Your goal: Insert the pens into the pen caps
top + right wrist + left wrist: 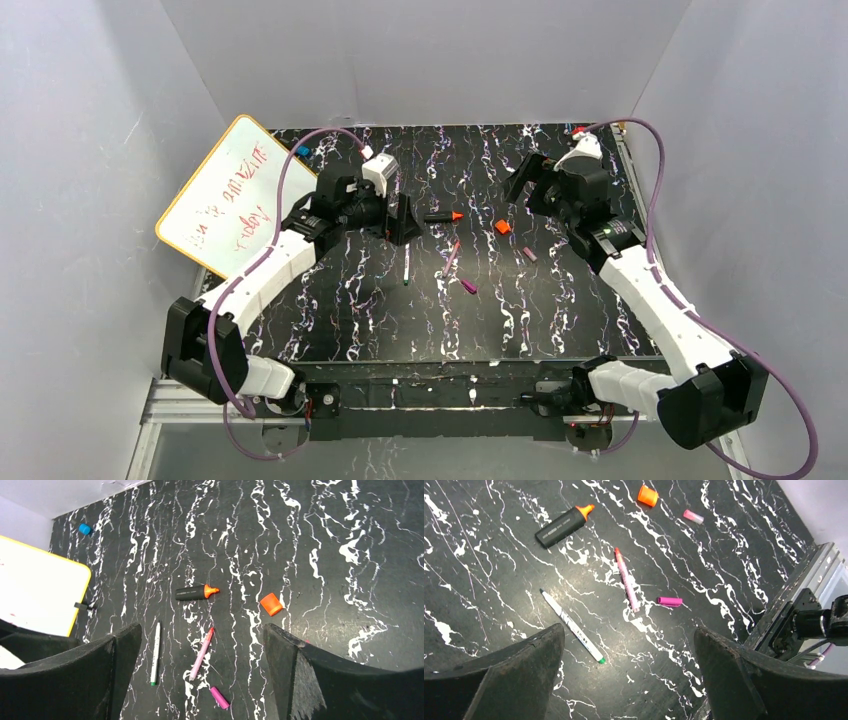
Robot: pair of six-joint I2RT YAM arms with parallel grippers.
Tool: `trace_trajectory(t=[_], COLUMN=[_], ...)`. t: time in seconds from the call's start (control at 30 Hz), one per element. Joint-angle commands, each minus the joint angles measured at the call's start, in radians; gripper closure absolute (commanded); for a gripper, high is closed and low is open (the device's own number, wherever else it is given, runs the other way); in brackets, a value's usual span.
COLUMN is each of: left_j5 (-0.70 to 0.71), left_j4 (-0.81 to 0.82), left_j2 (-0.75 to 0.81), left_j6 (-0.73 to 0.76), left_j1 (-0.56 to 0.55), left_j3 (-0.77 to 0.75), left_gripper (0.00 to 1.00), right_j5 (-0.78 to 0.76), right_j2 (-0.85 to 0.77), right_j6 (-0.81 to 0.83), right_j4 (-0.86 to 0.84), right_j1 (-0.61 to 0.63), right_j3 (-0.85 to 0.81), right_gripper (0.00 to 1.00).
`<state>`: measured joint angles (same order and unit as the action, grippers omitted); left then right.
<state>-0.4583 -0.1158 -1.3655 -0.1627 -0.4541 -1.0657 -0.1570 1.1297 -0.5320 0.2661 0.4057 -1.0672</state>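
Note:
All lie loose on the black marbled table. The thick black pen with orange tip [440,216] [562,526] [196,592] is farthest back, the orange cap [502,227] [647,495] [271,604] to its right. The thin pink pen [451,257] [626,579] [201,653] has the magenta cap [468,286] [670,601] [219,697] beside its near end. The whitish green-tipped pen [407,264] [572,625] [155,652] lies left. The pinkish-red cap [529,253] [693,516] lies right. My left gripper [405,220] [628,630] and right gripper [525,180] [202,630] hover open and empty.
A whiteboard [235,195] [35,592] with a yellow rim leans at the back left, a small blue object [302,152] [85,529] beside it. Grey walls close in on three sides. The table's metal front rail [450,375] runs along the near edge.

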Motion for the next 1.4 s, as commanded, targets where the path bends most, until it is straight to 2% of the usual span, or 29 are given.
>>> trace_trajectory(t=[0.0,0.07,0.1,0.17,0.3,0.37,0.47,0.67,0.87,0.97,1.03,1.17,1.37], left_j5=[0.027,0.058,0.070,0.087,0.143,0.175,0.173,0.141,0.107,0.079,0.038,-0.033,-0.069], left_j4=[-0.024,-0.025,-0.025,-0.028,-0.040,-0.008,0.010,-0.045,-0.099,-0.130,-0.158,-0.188,-0.193], left_j2=[0.058,0.052,0.044,0.022,-0.032,-0.073,-0.191,-0.423,-0.630,-0.707,-0.743,-0.776,-0.780], left_j6=[0.039,0.047,0.056,0.091,0.224,0.352,0.537,0.777,0.838,0.840,0.833,0.817,0.821], left_j1=[-0.012,-0.013,-0.014,-0.017,-0.020,-0.021,-0.026,-0.031,-0.031,-0.031,-0.031,-0.032,-0.046], left_j3=[0.032,0.041,0.043,0.030,-0.023,-0.051,-0.128,-0.332,-0.538,-0.624,-0.670,-0.693,-0.626], left_gripper=[0.02,0.02,0.02,0.02,0.02,0.02,0.02,0.02,0.05,0.20,0.27,0.26,0.26], right_j5=[-0.084,0.043,0.164,0.241,0.297,0.313,0.348,0.341,0.317,0.309,0.293,0.266,0.267], right_j2=[-0.044,-0.073,-0.086,-0.098,-0.043,-0.018,-0.013,-0.020,-0.049,-0.055,-0.056,-0.048,-0.023], right_j6=[-0.036,0.090,0.176,0.207,0.181,0.172,0.171,0.232,0.279,0.296,0.309,0.333,0.340], right_j4=[-0.058,-0.125,-0.142,-0.189,-0.167,-0.171,-0.198,-0.155,-0.135,-0.129,-0.127,-0.119,-0.152], right_j1=[0.001,0.000,0.000,-0.001,-0.001,-0.001,-0.001,-0.002,-0.002,-0.003,-0.003,-0.006,-0.009], right_j3=[0.032,0.065,0.078,0.104,0.074,0.069,0.075,0.056,0.091,0.103,0.108,0.112,0.126], right_gripper=[0.01,0.01,0.01,0.01,0.01,0.01,0.01,0.01,0.01,0.01,0.01,0.01,0.01])
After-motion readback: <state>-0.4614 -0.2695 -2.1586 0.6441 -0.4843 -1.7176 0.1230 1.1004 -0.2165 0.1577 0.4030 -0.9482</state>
